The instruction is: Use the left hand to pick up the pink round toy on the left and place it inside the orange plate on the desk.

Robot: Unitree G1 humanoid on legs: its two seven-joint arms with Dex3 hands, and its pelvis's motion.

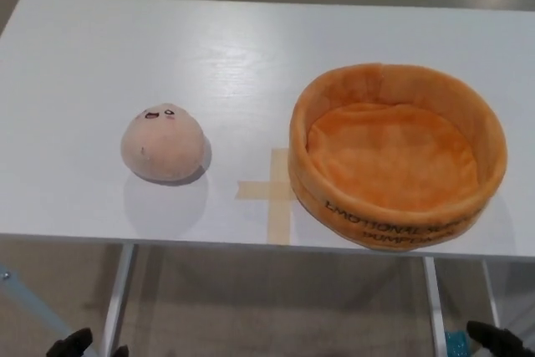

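Two things sit on the white table (100,56) in the head view: the pink round toy (162,143) on the left and the orange plate (397,156), a soft walled plush dish, on the right. They are well apart, with a cross of tan tape (276,194) stuck to the tabletop between them, its right arm running up to the plate's wall.

Both hands are mostly cut off by the bottom edge. Only a dark scrap of the left hand (84,344) shows at the lower left and a scrap of the right hand (499,340) at the lower right, both below the table's near edge, so I cannot tell how the fingers of either stand. The toy lies up and to the right of the left hand, across the table edge from it and not touched. Black lettering on the plate's front wall is blurred and only partly readable.

Bare tabletop lies all round the toy. The plate sits close to the near edge, and its hollow holds nothing.
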